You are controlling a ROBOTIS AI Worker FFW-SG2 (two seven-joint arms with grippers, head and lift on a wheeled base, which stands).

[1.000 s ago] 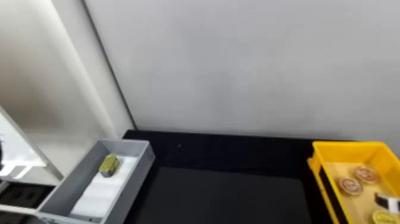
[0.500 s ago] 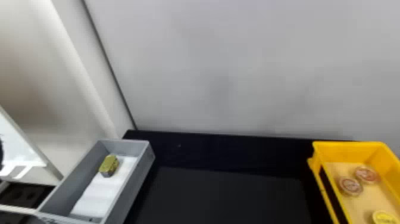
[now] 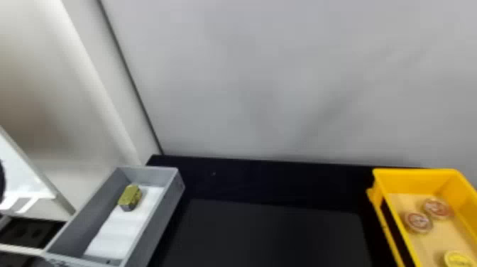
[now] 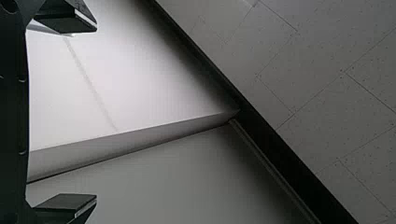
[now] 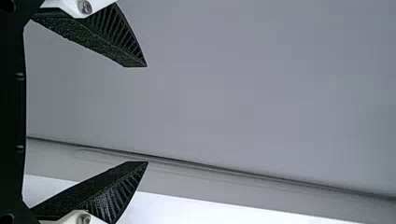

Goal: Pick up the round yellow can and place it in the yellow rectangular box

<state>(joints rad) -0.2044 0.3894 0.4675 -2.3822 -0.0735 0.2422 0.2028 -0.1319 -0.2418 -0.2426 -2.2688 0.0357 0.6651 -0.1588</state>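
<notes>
Inside the yellow rectangular box [image 3: 413, 173], the round yellow can [image 3: 458, 260] sits, its round face upward, apart from the red-topped cans [image 3: 418, 223]. Placement is judged complete. Right claw [image 5: 147, 114]: open, nothing between its fingers. Left claw [image 4: 96, 113]: likewise spread and unladen. Handling, by judgement: the can should prove light to moderate in weight; contents unverified. Its wall is probably stiff, though thin enough to dent, and smooth enough to slip under a shallow grip. Should re-gripping be required, take it across the diameter, low on opposite sides, with moderate pressure, clear of the lid edge.
</notes>
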